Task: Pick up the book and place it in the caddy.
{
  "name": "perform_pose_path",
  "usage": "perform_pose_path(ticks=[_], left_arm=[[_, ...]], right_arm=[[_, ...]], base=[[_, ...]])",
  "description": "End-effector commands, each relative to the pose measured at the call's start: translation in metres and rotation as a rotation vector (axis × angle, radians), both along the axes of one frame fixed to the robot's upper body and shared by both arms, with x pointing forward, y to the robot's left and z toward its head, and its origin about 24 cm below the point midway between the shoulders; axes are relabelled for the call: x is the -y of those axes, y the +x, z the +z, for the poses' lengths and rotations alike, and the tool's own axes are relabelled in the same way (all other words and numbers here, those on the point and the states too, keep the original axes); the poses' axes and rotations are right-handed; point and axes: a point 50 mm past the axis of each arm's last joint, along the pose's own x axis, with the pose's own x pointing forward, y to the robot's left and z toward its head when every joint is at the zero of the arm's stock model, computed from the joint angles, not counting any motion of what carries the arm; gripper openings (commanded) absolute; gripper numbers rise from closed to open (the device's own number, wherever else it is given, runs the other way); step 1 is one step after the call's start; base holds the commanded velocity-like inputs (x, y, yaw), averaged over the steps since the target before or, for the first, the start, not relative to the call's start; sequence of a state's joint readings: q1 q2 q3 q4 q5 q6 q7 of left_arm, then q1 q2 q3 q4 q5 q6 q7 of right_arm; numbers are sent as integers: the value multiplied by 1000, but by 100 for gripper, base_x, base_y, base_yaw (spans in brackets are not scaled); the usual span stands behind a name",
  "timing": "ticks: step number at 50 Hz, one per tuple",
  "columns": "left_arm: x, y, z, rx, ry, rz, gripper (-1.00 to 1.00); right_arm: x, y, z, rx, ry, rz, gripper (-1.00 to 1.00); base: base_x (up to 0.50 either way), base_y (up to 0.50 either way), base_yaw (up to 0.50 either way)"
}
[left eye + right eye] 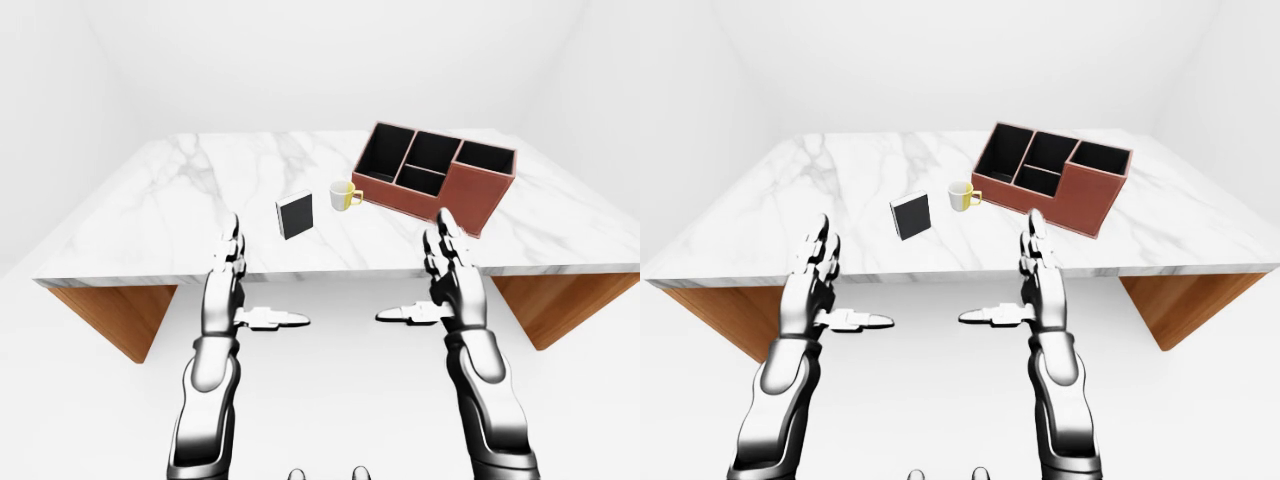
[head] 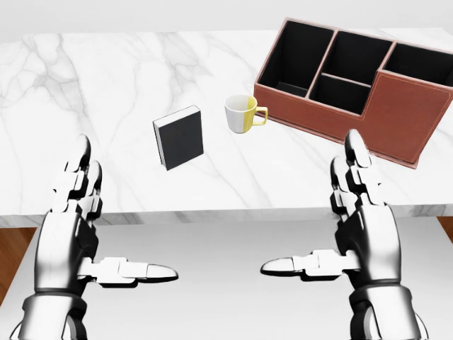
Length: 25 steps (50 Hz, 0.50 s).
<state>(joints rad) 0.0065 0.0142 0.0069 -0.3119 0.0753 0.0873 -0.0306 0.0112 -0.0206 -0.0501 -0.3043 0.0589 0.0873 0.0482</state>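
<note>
- Near the middle of the head view, slightly left, the book (image 2: 178,137) stands on the marble bench (image 2: 85,99), its dark cover facing the camera and its pale page edge showing along the left side and top.
- Neither hand touches it; it stands free, apart from everything else on the bench.
- Just right of the book, with a clear gap between, sits a mug (image 2: 242,113), white outside with a yellow side and yellow handle pointing right, its mouth open upward.
- Further right and toward the upper right of the frame lies the caddy (image 2: 396,113), a reddish-brown box with black-lined compartments: one long bay on its left, two smaller bays in the middle and one on the right behind a taller wall.
- The mug's handle comes close to the caddy's lower left corner; whether they touch cannot be told.
- At lower left of the head view the left hand (image 2: 74,219) overlaps the bench edge, fingers straight and pointing up, thumb stretched out to the right, holding nothing.
- At lower right the right hand (image 2: 361,212) mirrors it, fingers spread upward with their tips overlapping the bench edge, thumb reaching left, also holding nothing.
- In the eye views the bench's wooden base (image 1: 110,315) shows beneath the marble slab, with white walls around.
</note>
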Motion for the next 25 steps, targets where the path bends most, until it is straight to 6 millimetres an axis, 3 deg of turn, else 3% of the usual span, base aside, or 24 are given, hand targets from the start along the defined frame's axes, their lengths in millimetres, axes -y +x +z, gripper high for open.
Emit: perform_pose_path(ticks=[1,25], left_arm=[[6,-9,36,161,10,-21,100],[1,-14,60,272,-2,-13,100]], right_arm=[[2,-20,55,249,18,-5,100],[0,-28,87,404,0,21,100]], base=[[0,0,0],[0,0,0]])
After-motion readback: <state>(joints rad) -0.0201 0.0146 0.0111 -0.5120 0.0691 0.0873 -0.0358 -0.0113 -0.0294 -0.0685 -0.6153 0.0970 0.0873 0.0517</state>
